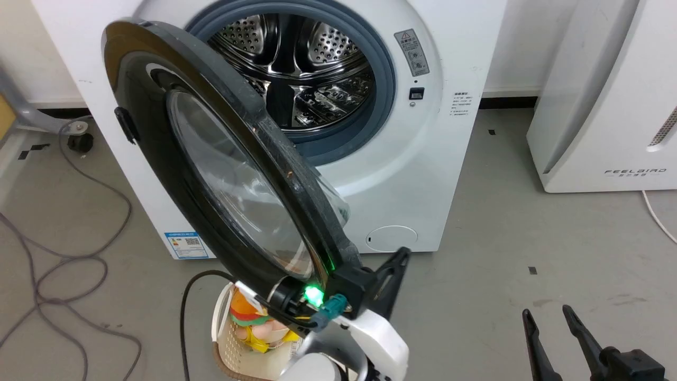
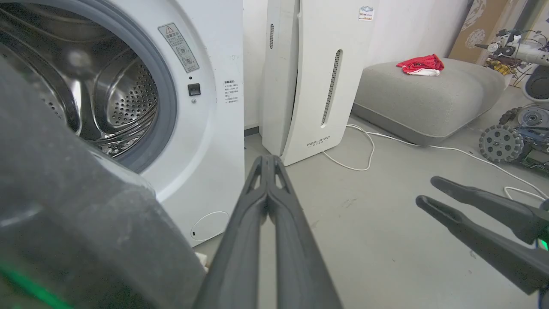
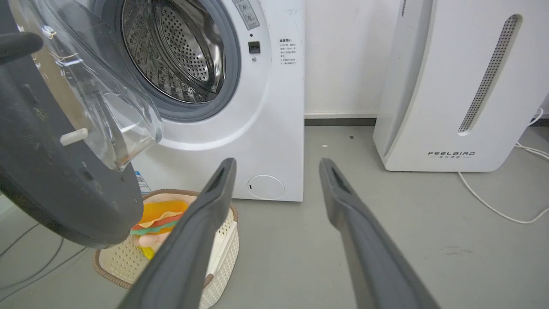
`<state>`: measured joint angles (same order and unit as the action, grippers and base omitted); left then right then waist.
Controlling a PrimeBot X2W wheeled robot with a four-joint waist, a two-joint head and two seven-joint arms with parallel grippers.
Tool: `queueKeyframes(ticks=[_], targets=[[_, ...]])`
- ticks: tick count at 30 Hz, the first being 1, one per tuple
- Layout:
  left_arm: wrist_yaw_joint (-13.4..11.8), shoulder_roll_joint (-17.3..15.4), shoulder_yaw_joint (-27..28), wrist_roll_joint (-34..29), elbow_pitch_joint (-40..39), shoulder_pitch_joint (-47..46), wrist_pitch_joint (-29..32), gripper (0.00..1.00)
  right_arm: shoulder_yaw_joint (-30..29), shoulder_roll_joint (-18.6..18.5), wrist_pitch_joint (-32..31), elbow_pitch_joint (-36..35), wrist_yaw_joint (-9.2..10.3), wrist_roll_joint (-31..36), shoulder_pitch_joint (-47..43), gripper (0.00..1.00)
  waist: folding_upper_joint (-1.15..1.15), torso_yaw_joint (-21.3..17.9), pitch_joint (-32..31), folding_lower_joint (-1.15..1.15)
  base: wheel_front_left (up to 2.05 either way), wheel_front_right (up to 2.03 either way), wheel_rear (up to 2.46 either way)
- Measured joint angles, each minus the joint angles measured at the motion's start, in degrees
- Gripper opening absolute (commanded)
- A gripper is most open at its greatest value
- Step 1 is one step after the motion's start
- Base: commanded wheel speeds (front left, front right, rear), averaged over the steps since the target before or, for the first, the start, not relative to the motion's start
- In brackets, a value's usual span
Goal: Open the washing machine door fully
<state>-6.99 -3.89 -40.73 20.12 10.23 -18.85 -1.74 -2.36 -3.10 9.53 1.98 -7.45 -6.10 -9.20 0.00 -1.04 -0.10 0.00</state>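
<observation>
The white washing machine (image 1: 402,174) stands with its steel drum (image 1: 301,69) exposed. The washing machine door (image 1: 153,159) is swung well out on its left-side hinge, rim at a slant to the head camera, glass window (image 1: 232,185) bulging toward the drum. My left gripper (image 1: 402,256) is shut with nothing in it, low at the door's bottom rim on the matte inner side (image 2: 64,206); whether it touches is unclear. Its joined fingers (image 2: 268,171) point past the machine's front. My right gripper (image 1: 546,312) is open over bare floor, right of the door (image 3: 51,171).
A cream basket (image 1: 227,338) with toy food sits on the floor under the door's lower edge. The white FEELBAIRD appliance (image 1: 608,95) stands right of the machine. Cables (image 1: 63,264) loop on the floor at left. A grey cushion (image 2: 429,98) and a white cord (image 2: 373,146) lie beyond.
</observation>
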Motion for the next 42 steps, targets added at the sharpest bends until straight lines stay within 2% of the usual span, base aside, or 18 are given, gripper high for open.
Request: queueKeyframes(ticks=[11, 20, 25, 32, 36, 42], targets=[[-1.94, -0.03, 1.15, 0.89, 2.64, 0.30, -1.40, 0.00, 0.15, 0.00, 0.00, 0.77, 0.00, -1.05, -0.01, 1.00, 0.00, 0.14, -0.07, 0.00, 0.00, 0.00, 0.00], [-4.42, -3.31, 1.71, 1.57, -2.53, 8.09, -1.90, 0.00, 0.24, 0.00, 0.00, 1.24, 0.00, -1.46, -0.09, 1.00, 0.00, 0.90, -0.61, 0.00, 0.00, 0.00, 0.00], [-6.80, -5.80, 2.36, 1.63, -8.21, 12.42, -1.83, 0.00, 0.18, 0.00, -0.02, 1.57, 0.00, -1.53, -0.22, 1.00, 0.00, 1.91, -0.85, 0.00, 0.00, 0.00, 0.00], [-11.46, -10.61, 3.80, 0.45, -17.23, 18.90, -1.08, 0.00, -0.09, 0.00, -0.03, 1.92, 0.00, -1.53, -0.40, 1.00, 0.00, 4.00, -1.26, 0.00, 0.00, 0.00, 0.00], [-14.10, -13.59, 5.12, -0.38, -21.96, 22.80, -0.73, 0.00, -0.19, 0.01, -0.10, 1.89, 0.00, -1.52, -0.54, 1.00, 0.00, 5.92, -1.25, 0.00, 0.00, 0.00, 0.00], [-18.30, -16.22, 9.42, -0.30, -27.60, 27.07, -1.11, 0.00, -0.46, 0.02, -0.34, 1.82, 0.00, -1.47, -0.79, 1.00, 0.00, 9.74, -1.07, 0.00, 0.00, 0.00, 0.00]])
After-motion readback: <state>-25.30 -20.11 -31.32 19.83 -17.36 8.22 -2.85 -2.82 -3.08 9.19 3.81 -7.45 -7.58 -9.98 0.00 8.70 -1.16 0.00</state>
